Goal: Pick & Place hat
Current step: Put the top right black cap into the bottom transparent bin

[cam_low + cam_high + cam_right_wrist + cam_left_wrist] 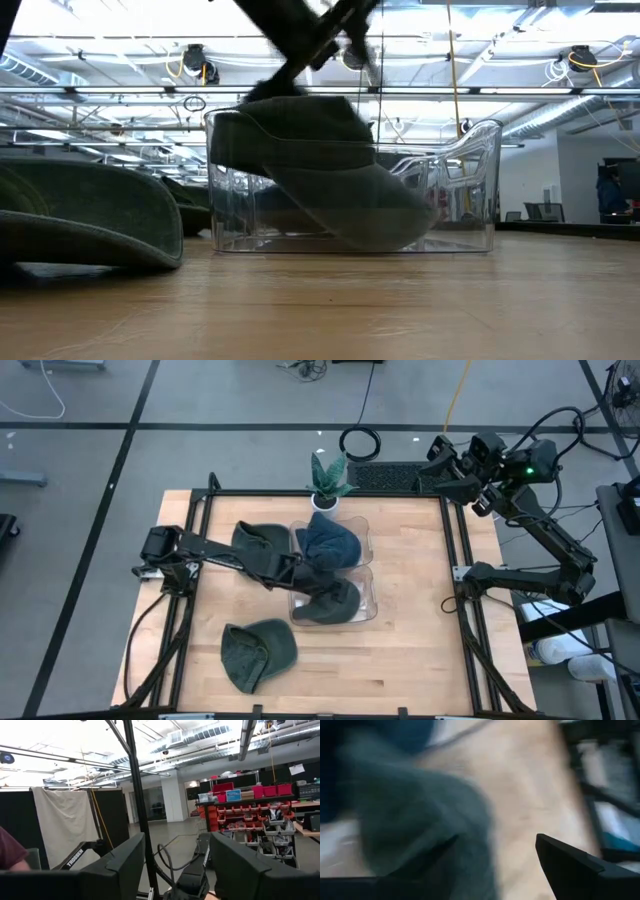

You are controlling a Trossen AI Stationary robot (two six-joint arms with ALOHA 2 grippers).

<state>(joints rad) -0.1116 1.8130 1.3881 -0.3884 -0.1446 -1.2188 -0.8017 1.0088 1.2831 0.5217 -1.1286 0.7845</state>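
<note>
The grey-green hat [335,602] I am working on sits in the nearer clear bin [368,610], tilted behind its front wall so part of the crown rides above the rim; the low view shows it [330,165] slumped against the clear wall, which is why it looks half in and half out. My left tool [300,572] is over that bin, reaching in from the left side, its jaws standing wide with bare bench showing between them in the wrist view and the hat's cloth [420,825] just beside one finger [575,865]; I judge it grips nothing, though the blur leaves contact unclear. A blue hat [330,542] is in a separate clear bin beyond. Another green hat [258,653] lies on the bench [420,660] nearer the front edge, well apart from the bin, likely the next to fetch. A small potted plant [328,480] stands beyond the bin. My right tool [172,865] is parked off the bench's far right corner, jaws wide, holding nothing, keeping clear of the left arm's reach.
</note>
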